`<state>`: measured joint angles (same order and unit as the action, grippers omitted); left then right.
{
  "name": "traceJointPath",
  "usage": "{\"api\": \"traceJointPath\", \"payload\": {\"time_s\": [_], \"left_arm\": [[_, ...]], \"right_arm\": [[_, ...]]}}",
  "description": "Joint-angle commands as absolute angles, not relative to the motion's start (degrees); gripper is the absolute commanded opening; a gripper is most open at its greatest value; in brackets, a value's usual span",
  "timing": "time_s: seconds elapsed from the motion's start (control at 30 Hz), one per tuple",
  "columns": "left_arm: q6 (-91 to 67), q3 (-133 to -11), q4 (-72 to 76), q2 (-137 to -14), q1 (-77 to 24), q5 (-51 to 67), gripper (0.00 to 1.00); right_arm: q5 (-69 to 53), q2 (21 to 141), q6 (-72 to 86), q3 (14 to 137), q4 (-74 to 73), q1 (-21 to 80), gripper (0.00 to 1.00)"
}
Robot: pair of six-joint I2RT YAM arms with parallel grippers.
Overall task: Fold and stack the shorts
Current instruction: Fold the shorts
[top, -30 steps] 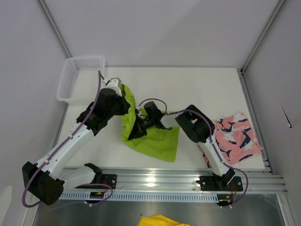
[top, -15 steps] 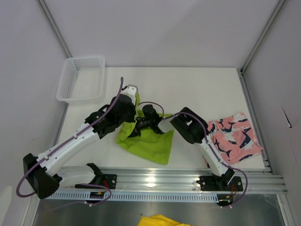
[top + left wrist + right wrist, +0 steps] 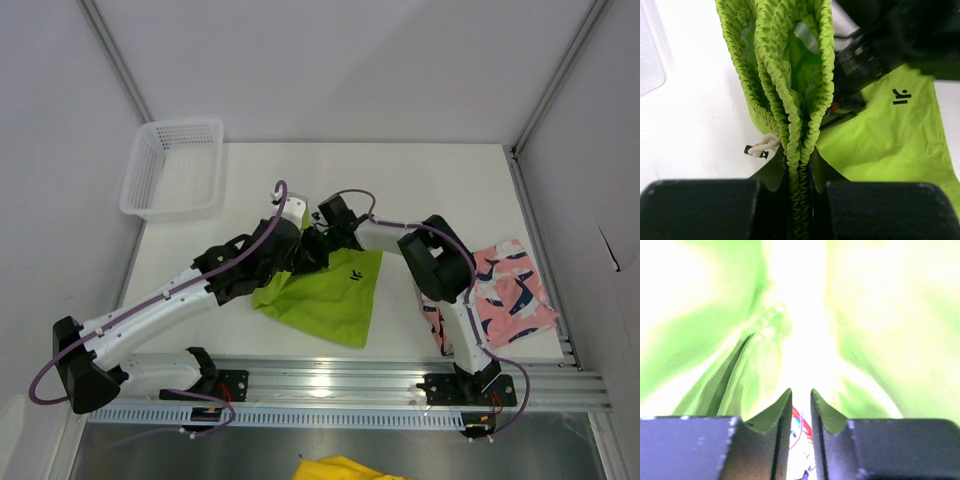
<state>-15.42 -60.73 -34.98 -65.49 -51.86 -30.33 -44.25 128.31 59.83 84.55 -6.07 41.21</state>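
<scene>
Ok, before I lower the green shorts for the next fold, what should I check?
1. Left hand gripping the green shorts: ok, bunched waistband clamped between its fingers.
2. Right hand gripping cloth: not ok, narrow gap, no fabric in it.
3. Green shorts lying flat: not ok, waistband end gathered up.
4. Pink shorts folded: cannot tell, right arm covers one edge.
5. Pairs stacked: not ok, they lie apart.
</scene>
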Motion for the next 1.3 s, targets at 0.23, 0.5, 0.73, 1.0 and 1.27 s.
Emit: {"api": "traceJointPath", "payload": {"time_s": [0.23,0.5,0.73,1.0,1.27], "left_arm": [[-14.32,-63.72,-36.30,-67.58,-54.75,-39.28,0.00],[-18.89,-67.76,-41.91,-73.56,-60.28,-45.34,0.00],[-35.92,-79.70,-61.73,-91.44,-64.51,-55.35,0.00],[-56.51,-102.21,-83.94,-114.06,-65.65,-60.47,0.00],[-53.53,-101.25,-75.07,-116.19,-66.62,-57.04,0.00]], "right_arm": [[-34.90,109.10,49.05,78.06,-20.38,33.41,0.36],[-22.77,94.14,42.28,64.54,-26.54,27.17,0.36],[-21.01,89.56,38.59,58.81,-28.04,21.80,0.36],[-22.32,88.24,38.15,56.16,-26.11,20.74,0.35],[-22.59,87.63,36.91,55.02,-26.02,19.16,0.35]]}}
